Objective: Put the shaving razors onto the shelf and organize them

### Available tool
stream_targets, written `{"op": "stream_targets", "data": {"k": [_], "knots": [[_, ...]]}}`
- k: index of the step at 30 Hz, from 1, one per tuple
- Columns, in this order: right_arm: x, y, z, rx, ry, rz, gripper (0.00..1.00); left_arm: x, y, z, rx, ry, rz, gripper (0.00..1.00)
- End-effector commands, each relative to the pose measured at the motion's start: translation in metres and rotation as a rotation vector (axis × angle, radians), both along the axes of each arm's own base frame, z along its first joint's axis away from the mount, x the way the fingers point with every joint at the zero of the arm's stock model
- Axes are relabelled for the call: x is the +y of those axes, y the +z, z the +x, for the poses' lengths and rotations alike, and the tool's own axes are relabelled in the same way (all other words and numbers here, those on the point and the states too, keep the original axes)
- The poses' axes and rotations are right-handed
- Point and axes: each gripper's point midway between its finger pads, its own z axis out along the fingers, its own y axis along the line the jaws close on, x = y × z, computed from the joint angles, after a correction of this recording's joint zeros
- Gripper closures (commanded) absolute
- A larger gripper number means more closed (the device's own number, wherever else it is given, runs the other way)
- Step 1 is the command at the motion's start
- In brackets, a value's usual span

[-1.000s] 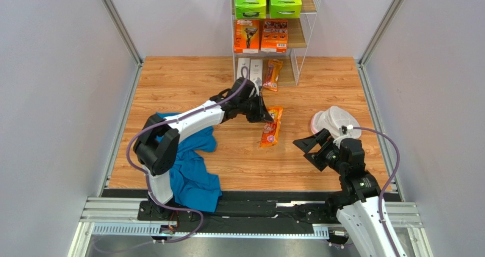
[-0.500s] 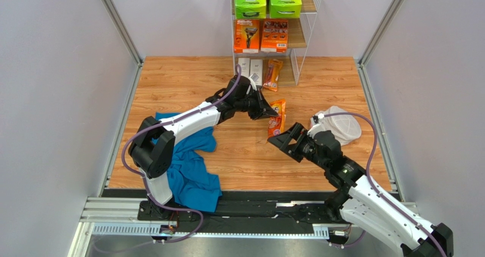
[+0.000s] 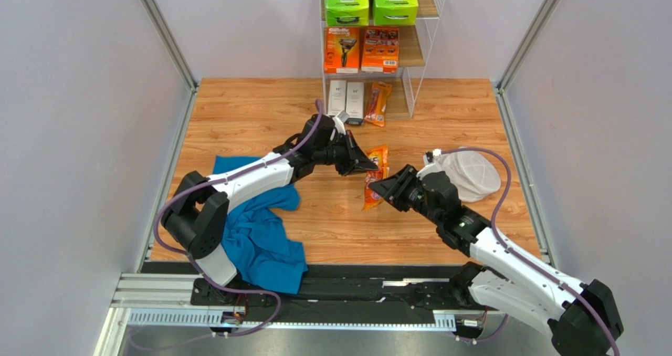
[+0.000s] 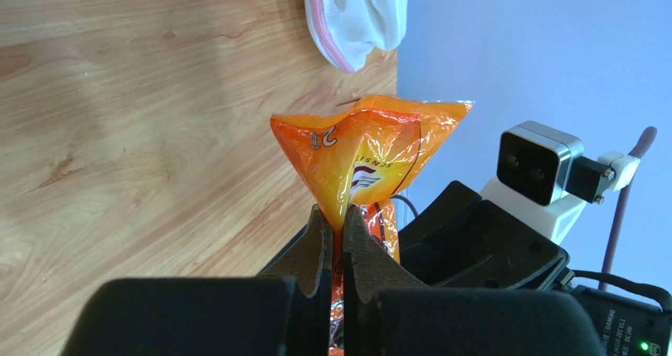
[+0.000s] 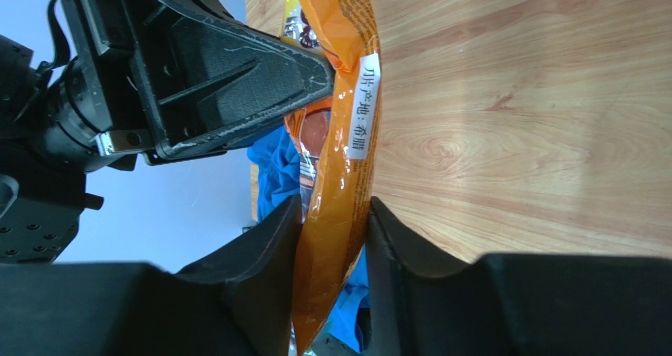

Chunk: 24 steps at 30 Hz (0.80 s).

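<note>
Orange blister pack (image 3: pixel 375 176): now lifted off the table, pinched in my left gripper (image 3: pixel 369 165). My right gripper (image 3: pixel 382 190) (formerly back by the mesh item) has swung in, fingers now straddling the pack's lower end.

Both arms meet mid-table over one orange blister pack (image 3: pixel 376 176): the left gripper (image 3: pixel 364 164) pinches its upper end, the right gripper (image 3: pixel 382 189) is at its lower end. Behind them, the shelf (image 3: pixel 410 53) holds two lime-green-ended boxes (image 3: pixel 371 8) up top, two orange boxes (image 3: pixel 361 49) below, then two slim white boxes (image 3: pixel 346 100) and another orange pack (image 3: pixel 378 103). A blue cloth (image 3: pixel 260 234) lies near left, a white mesh item (image 3: pixel 469 173) right.
</note>
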Motion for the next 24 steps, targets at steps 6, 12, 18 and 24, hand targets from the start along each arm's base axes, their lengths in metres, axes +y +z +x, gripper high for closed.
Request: {"op": "stream_targets", "data": {"k": [6,12,18,24], "knots": [[0.005,0.031,0.001,-0.083,0.013,0.077,1.0,0.013,0.041,-0.009,-0.118,-0.009,-0.06,0.91],[-0.018,-0.007,-0.003,-0.022,-0.057,0.015,1.0,0.042,0.025,-0.002,-0.175,0.027,0.141,0.47],[-0.028,-0.036,0.011,0.035,-0.035,-0.045,1.0,0.094,0.017,-0.003,-0.236,0.104,0.363,0.39],[-0.042,-0.031,0.068,0.032,-0.035,-0.101,1.0,0.132,-0.002,-0.028,-0.226,0.115,0.456,0.38]]}}
